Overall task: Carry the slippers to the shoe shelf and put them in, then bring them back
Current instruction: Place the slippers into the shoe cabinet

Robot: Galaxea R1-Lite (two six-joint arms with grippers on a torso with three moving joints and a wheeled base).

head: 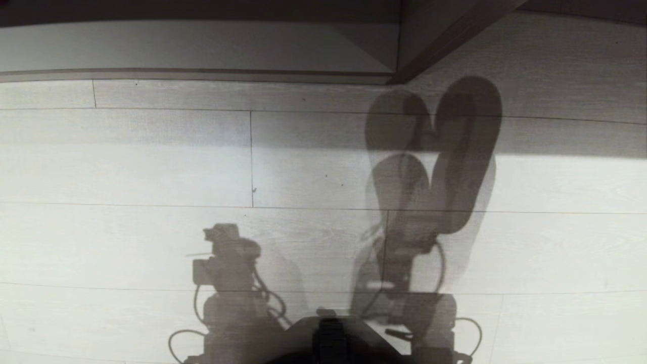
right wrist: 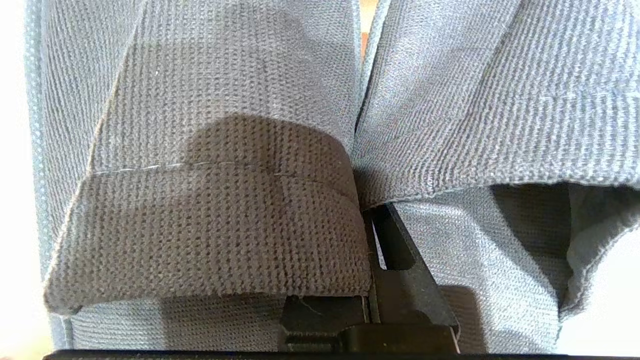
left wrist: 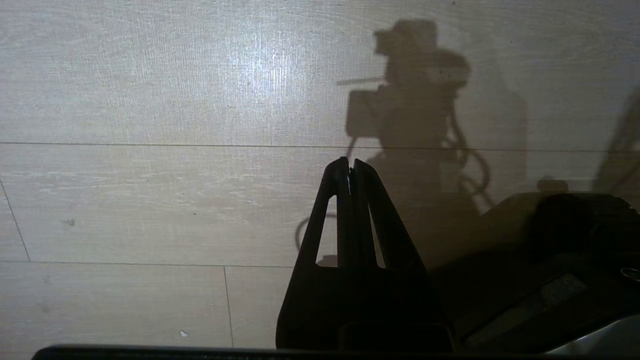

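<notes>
Nearest in the head view is the dark rounded body of the robot at the lower edge; neither arm itself is in this view, only shadows on the floor, which is of pale planks with fine wood grain and thin dark seams. A blocky shadow with cable loops lies left of the middle; a taller shadow on the right ends in two long rounded lobes, the shape of a hanging pair of slippers. Farther off a band of shade crosses the planks, and beyond it stands the shelf, a low wide opening with a smooth pale bottom board and a brown upright divider at its right end.

The left wrist view shows what the head view does not: the left gripper, of matt black plastic, hangs over the floor with its two tapering fingers pressed together and nothing between them.

The right wrist view alone shows the slippers themselves; they fill it, of soft ribbed grey knit, with a stitched, darker folded cuff on the one and the open mouth of the other beside it. The right gripper is clamped on them; its black finger goes up between the two, where their edges touch.
</notes>
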